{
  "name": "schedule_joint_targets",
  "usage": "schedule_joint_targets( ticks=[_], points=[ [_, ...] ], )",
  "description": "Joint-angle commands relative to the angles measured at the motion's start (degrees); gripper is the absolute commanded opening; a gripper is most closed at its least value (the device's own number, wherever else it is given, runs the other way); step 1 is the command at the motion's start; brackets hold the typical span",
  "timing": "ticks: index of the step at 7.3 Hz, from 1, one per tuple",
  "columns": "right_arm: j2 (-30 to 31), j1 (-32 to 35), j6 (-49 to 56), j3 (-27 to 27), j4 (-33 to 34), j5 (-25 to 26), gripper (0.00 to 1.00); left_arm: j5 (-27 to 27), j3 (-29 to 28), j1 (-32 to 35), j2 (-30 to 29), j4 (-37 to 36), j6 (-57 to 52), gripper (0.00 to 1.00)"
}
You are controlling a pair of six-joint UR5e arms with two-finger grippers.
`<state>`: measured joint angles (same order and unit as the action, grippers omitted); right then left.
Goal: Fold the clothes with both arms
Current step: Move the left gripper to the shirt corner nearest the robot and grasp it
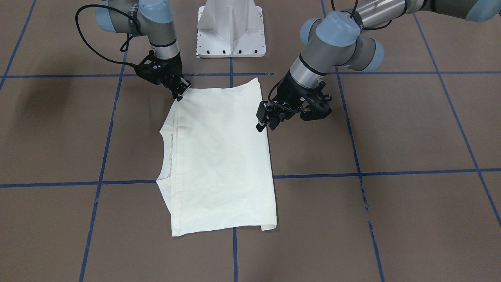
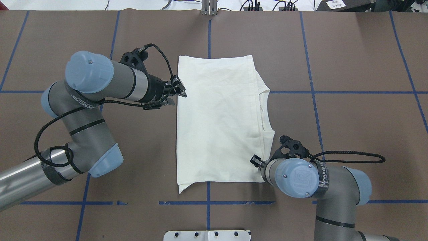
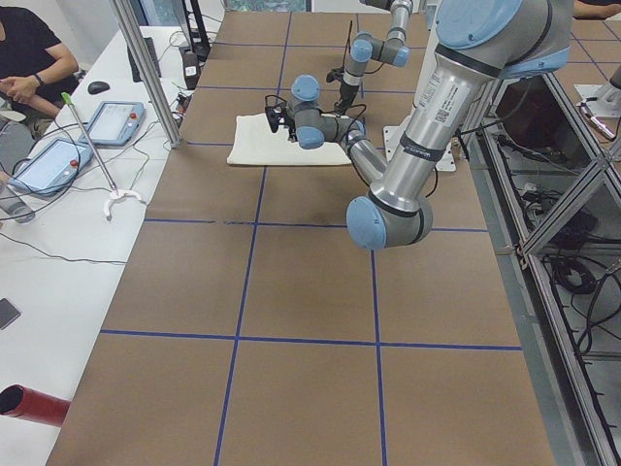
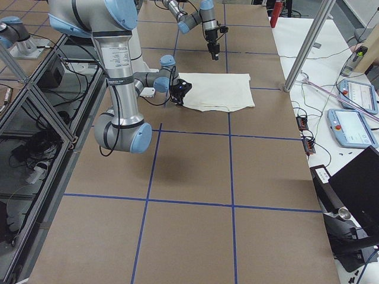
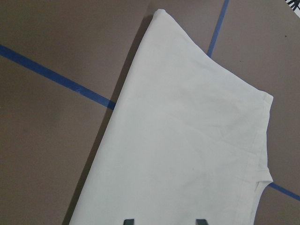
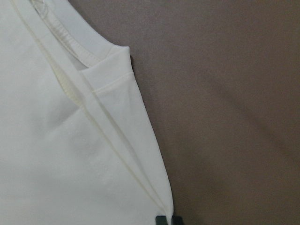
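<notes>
The cream shirt (image 1: 219, 156) (image 2: 217, 117) lies flat on the brown table, folded to a rectangle with its plain side up. Its ribbed collar (image 2: 265, 110) (image 6: 70, 42) faces my right. My left gripper (image 1: 266, 125) (image 2: 179, 93) hovers open over the shirt's left edge, its fingertips (image 5: 129, 221) apart with nothing between them. My right gripper (image 1: 180, 93) (image 6: 169, 219) is shut at the near right corner of the shirt (image 6: 61, 154), the cloth's tip running in between its tips. The print does not show.
The white pedestal base (image 1: 231, 31) stands at the robot's side of the table. Blue tape lines (image 2: 351, 92) grid the brown surface. A side table with tablets (image 3: 116, 121) and a seated person (image 3: 29, 58) lies beyond the far edge.
</notes>
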<state>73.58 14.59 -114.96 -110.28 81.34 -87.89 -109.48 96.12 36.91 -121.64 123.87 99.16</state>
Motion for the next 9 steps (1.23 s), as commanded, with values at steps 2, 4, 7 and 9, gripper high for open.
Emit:
schedule_joint_targets(
  ticks=[2,4,7,9],
  points=[
    [-0.01,0.08,0.00,-2.21,0.14,-0.09,0.00,-0.03,0.20,-0.09,0.00,-0.03,0.15,0.54],
    [-0.01,0.00,0.09,-4.15,3.12,-0.27,0.00,2.32,2.65,-2.87,1.74,-0.03,3.91,0.53],
    [-0.10,0.08,0.26,-5.20,3.13,-0.53,0.00,17.62,8.73,-17.18,6.59,-8.69,10.34,0.61],
    [0.25,0.26,0.35,-5.56,3.13,-1.58,0.00,17.63,8.03,-21.77,6.94,-9.08,13.33,0.63]
  ],
)
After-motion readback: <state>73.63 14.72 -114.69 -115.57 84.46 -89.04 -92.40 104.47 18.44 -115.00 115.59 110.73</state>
